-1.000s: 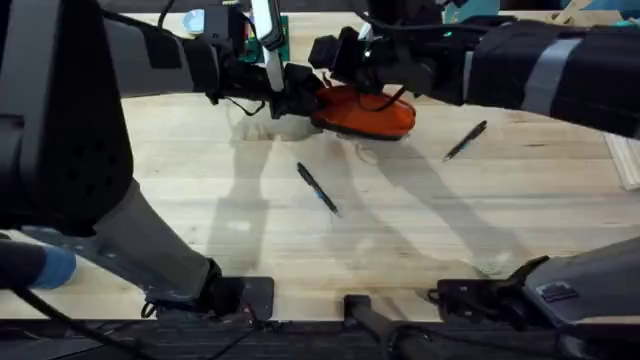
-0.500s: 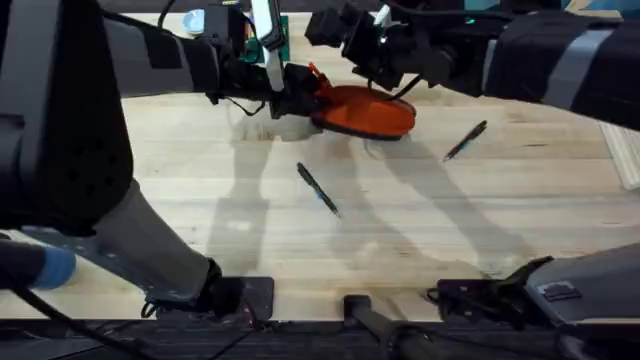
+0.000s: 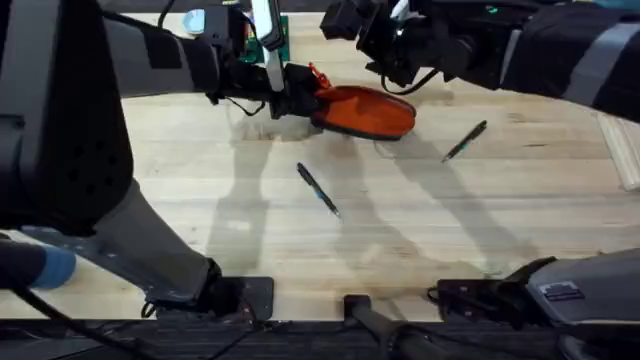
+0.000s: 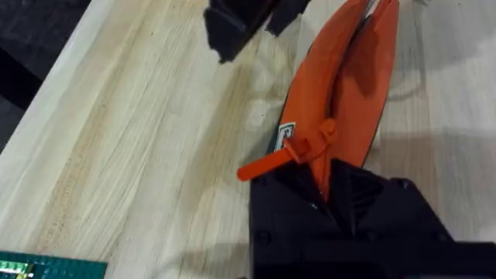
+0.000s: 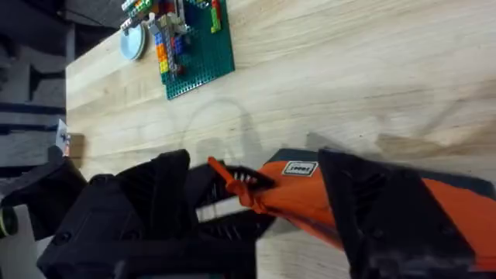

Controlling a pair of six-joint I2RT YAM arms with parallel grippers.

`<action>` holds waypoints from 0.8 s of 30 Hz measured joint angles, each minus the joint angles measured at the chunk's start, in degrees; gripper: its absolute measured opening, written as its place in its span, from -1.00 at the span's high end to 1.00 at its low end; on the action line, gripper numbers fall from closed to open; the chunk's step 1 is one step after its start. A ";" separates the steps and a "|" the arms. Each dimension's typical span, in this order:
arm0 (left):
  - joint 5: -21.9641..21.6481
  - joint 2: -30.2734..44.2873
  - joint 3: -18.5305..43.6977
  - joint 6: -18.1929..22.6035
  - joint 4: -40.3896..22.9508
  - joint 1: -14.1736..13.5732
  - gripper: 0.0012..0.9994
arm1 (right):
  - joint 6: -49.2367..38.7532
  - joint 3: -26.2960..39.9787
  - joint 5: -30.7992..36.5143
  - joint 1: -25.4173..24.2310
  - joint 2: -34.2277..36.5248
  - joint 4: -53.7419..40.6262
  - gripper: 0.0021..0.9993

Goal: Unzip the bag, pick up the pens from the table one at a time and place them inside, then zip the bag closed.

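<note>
Left gripper is clamping the bag, now gaping unzipped; right gripper, fingers spread, is hovering above it; both pens are lying unloaded nearer the bases.

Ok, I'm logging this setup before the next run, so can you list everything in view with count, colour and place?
Bag: one, orange with a dark underside, far middle of the table, one end held by the left claw.
Pens: two, dark; one mid-table near the bag, one to the right of the bag.
Brick plate: one, green, with coloured bricks on it, far edge of the table beyond the bag.
Table: one, light wood planks.
Left claw: black, shut on the bag's end.
Right claw: black, raised above the bag, holding nothing, fingers apart.
</note>
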 joint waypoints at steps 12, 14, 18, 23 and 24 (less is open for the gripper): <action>-0.04 0.00 0.00 -1.29 -0.42 0.00 -0.24 | -1.07 0.02 0.01 0.00 0.00 -0.31 -0.99; -0.04 0.00 0.00 -1.48 -0.50 0.02 -0.31 | -1.46 0.02 0.00 0.00 0.00 -0.30 -0.99; -0.11 -0.63 0.00 -1.68 -1.13 0.58 -0.51 | -2.19 0.02 0.01 -0.02 0.00 -0.37 -0.99; -1.68 -5.13 0.00 -1.90 -5.17 2.70 -0.83 | -2.59 0.02 0.00 -0.22 0.00 -0.37 -0.99; -2.20 -6.24 0.00 -1.92 -6.26 3.06 -0.86 | -2.60 0.02 -0.01 -0.28 0.00 -0.37 -0.99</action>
